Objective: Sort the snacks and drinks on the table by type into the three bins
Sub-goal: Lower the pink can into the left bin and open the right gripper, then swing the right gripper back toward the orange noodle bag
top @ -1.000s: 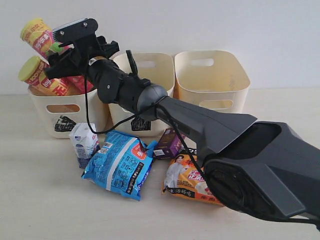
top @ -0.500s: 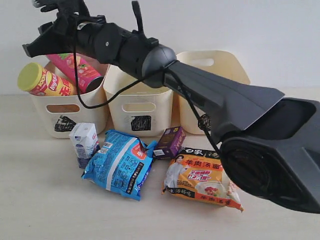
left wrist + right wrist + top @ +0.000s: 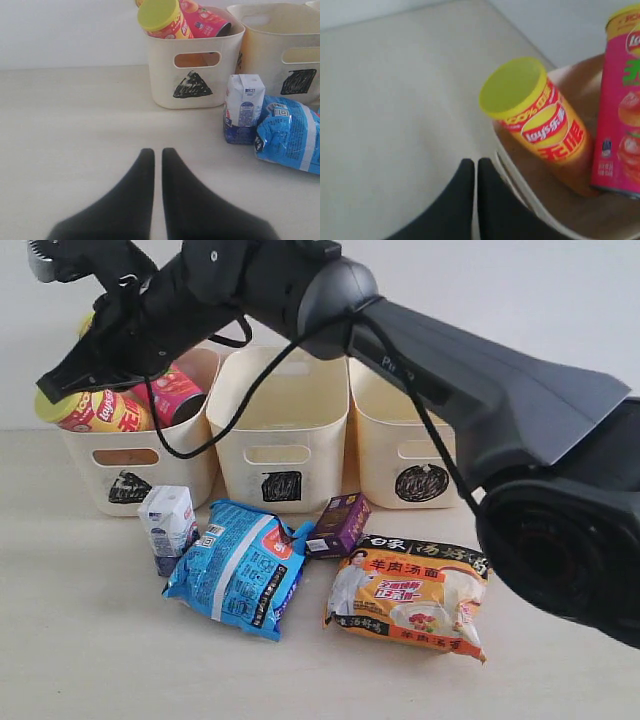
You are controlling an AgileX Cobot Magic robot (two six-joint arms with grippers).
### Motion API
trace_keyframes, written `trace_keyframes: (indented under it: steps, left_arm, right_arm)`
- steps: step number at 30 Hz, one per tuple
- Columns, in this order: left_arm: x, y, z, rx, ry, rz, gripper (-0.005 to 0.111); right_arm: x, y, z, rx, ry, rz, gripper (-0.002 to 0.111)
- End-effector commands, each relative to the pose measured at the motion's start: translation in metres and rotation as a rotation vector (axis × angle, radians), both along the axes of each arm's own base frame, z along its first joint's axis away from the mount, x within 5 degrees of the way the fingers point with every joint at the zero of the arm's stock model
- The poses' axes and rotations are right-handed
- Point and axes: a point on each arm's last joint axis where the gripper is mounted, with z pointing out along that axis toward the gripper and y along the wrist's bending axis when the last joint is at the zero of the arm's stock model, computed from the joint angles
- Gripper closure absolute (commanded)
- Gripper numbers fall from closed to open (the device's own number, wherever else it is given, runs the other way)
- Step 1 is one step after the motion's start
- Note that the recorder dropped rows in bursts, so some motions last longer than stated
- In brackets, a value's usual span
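Both Lay's tubes lie in the triangle bin [image 3: 195, 465]: the yellow-red tube [image 3: 88, 412] and the pink tube [image 3: 168, 392]. My right gripper [image 3: 48, 388] hangs just above that bin's left rim, shut and empty; its wrist view shows the fingertips [image 3: 476, 162] together beside the yellow-red tube [image 3: 542, 117] and the pink tube [image 3: 620, 100]. In front of the bins lie the white carton [image 3: 168, 525], blue packet [image 3: 240, 565], purple carton [image 3: 338, 525] and orange packet [image 3: 410, 595]. My left gripper [image 3: 157, 151] is shut over bare table, well short of the triangle bin [image 3: 165, 85] and the white carton [image 3: 242, 107].
The square bin [image 3: 280, 435] and the circle bin [image 3: 375, 450] stand to the right of the triangle bin, with nothing visible inside. My right arm's dark links stretch from the right edge across the bins. A white wall stands behind them.
My right gripper let go of the pink tube, which dropped into the triangle bin beside the yellow-red one. The jaws then shut and the arm swung sideways. The left gripper stayed shut.
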Motion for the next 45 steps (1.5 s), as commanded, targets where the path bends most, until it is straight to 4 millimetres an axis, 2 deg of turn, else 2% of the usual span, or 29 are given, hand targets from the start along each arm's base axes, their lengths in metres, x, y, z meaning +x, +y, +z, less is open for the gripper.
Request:
trace_keyframes:
  steps: [1,6,11,14,18,20,22,25,30,32,33,35,36,38,39,40,41,43,45]
  left_arm:
    - [0.0,0.0,0.001,-0.009,-0.005,0.0,0.102]
    - [0.0,0.0,0.001,-0.009,-0.005,0.0,0.102]
    - [0.0,0.0,0.001,-0.009,-0.005,0.0,0.102]
    - [0.0,0.0,0.001,-0.009,-0.005,0.0,0.102]
    - [0.0,0.0,0.001,-0.009,-0.005,0.0,0.102]
    - [0.0,0.0,0.001,-0.009,-0.005,0.0,0.102]
    - [0.0,0.0,0.001,-0.009,-0.005,0.0,0.102]
    - [0.0,0.0,0.001,-0.009,-0.005,0.0,0.102]
    - [0.0,0.0,0.001,-0.009,-0.005,0.0,0.102]
    - [0.0,0.0,0.001,-0.009,-0.005,0.0,0.102]
    - [0.0,0.0,0.001,-0.009,-0.005,0.0,0.102]
    - [0.0,0.0,0.001,-0.009,-0.005,0.0,0.102]
    - [0.0,0.0,0.001,-0.009,-0.005,0.0,0.102]
    - [0.0,0.0,0.001,-0.009,-0.005,0.0,0.102]
    - [0.0,0.0,0.001,-0.009,-0.005,0.0,0.102]
    - [0.0,0.0,0.001,-0.009,-0.005,0.0,0.102]
    - [0.0,0.0,0.001,-0.009,-0.005,0.0,0.102]
    - [0.0,0.0,0.001,-0.009,-0.005,0.0,0.102]
    - [0.0,0.0,0.001,-0.009,-0.005,0.0,0.102]
  right_arm:
    - [-0.034,-0.003,0.023,-0.199,-0.022,-0.01,0.109]
    - [-0.059,0.004,0.026,-0.334,-0.053,-0.046,0.109]
    - [-0.068,0.002,0.022,-0.391,0.008,-0.033,0.109]
    - [-0.071,-0.002,0.028,-0.397,0.016,-0.033,0.109]
    - [-0.075,-0.006,0.023,-0.427,0.05,-0.036,0.109]
    - [-0.082,-0.015,0.007,-0.509,0.099,-0.019,0.109]
    - [-0.098,-0.04,-0.012,-0.634,0.165,-0.003,0.109]
    - [-0.117,-0.066,-0.002,-0.639,0.165,-0.001,0.109]
    - [-0.149,-0.116,-0.001,-0.676,0.138,0.019,0.109]
    - [-0.153,-0.131,-0.004,-0.69,0.116,0.002,0.109]
    - [-0.154,-0.136,-0.005,-0.69,0.115,-0.007,0.109]
    - [-0.15,-0.16,-0.012,-0.694,0.143,-0.056,0.109]
    - [-0.14,-0.189,-0.018,-0.705,0.192,-0.134,0.109]
    - [-0.131,-0.216,-0.018,-0.693,0.22,-0.216,0.109]
    - [-0.122,-0.24,-0.017,-0.66,0.241,-0.31,0.109]
    - [-0.119,-0.249,-0.018,-0.647,0.253,-0.345,0.109]
    - [-0.115,-0.269,-0.017,-0.603,0.297,-0.421,0.109]
    - [-0.11,-0.291,-0.02,-0.55,0.374,-0.5,0.109]
    - [-0.108,-0.303,-0.021,-0.555,0.397,-0.531,0.109]
